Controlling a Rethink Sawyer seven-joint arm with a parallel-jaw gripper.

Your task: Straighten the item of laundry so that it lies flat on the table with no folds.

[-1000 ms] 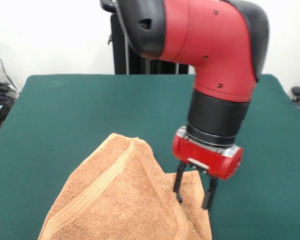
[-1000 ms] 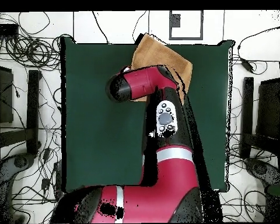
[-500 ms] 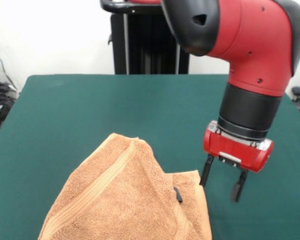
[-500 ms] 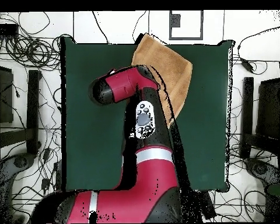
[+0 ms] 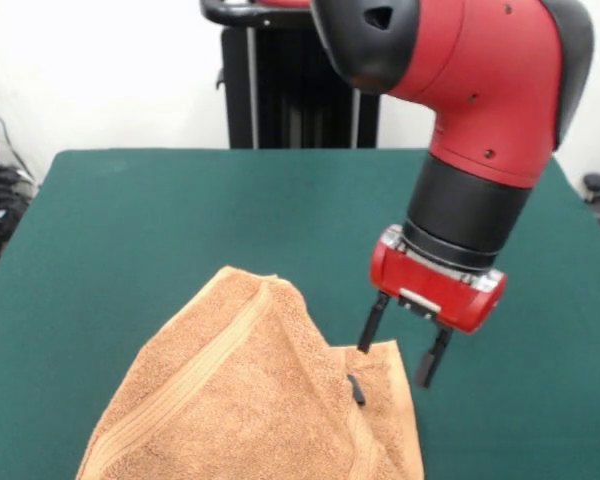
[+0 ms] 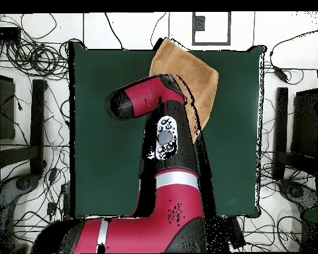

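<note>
The orange-tan towel (image 5: 240, 400) lies bunched at the table's near edge in the front view, with a raised fold along a woven band and a flat corner to the right. A small dark piece (image 5: 355, 388) rests on that corner. My gripper (image 5: 398, 350) hangs open and empty just above the towel's right corner, holding nothing. In the overhead view the towel (image 6: 191, 69) sits at the top edge of the green table (image 6: 108, 132). The arm hides part of the towel and the gripper there. No white tag shows.
The dark green table top (image 5: 160, 210) stretches wide around the towel, to the left, right and behind it. The robot's black pedestal (image 5: 290, 100) stands at the far side. Cables and stands lie on the floor around the table (image 6: 29, 59).
The gripper left the towel's corner, swung right over bare table, and has now come back left to hover at the corner. The towel has not moved.
</note>
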